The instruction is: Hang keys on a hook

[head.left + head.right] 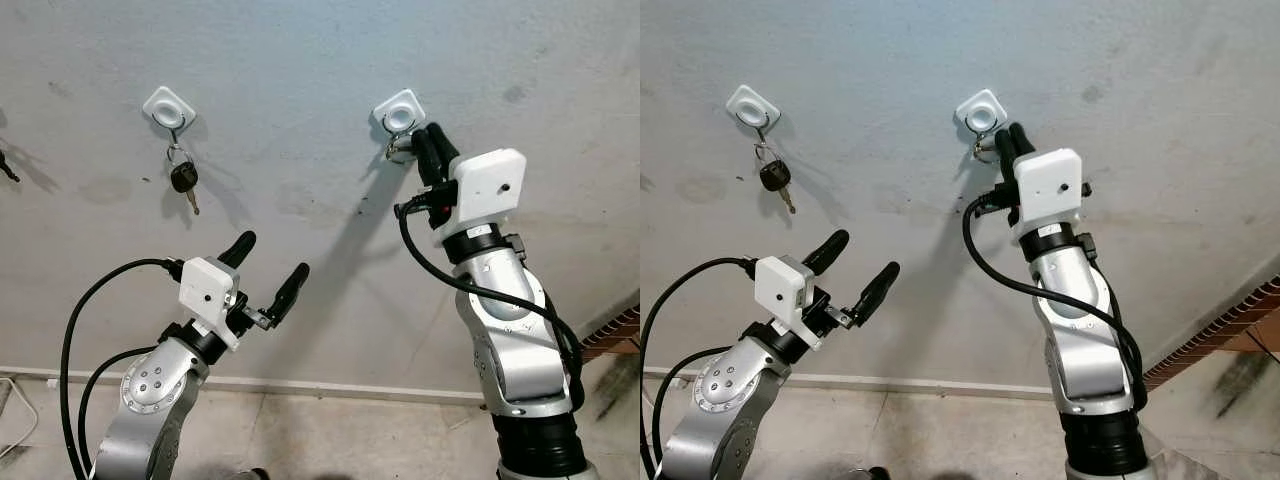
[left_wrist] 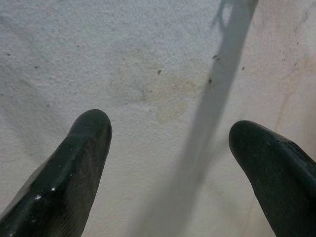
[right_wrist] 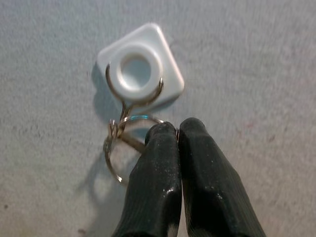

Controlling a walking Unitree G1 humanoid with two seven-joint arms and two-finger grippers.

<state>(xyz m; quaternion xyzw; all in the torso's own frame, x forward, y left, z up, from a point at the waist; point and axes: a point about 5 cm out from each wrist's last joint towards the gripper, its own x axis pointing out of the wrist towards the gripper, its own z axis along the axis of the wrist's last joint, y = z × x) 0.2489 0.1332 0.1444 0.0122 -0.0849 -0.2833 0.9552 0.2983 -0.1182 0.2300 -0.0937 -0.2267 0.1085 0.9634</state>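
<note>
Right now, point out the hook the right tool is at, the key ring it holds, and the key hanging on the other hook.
right hook (image 3: 139, 69), right wrist view, white plate.
key ring (image 3: 112, 157), right wrist view, wire loop beside the fingers.
hanging key (image 1: 183, 178), left eye view, black head.

Legible text, labels, brands, numbers, signs: none recorded. The white wall hooks were blank, the black-headed key bore no readable mark, the white wrist camera housings were unmarked, and the grey plastered wall carried stains only, no writing.
</note>
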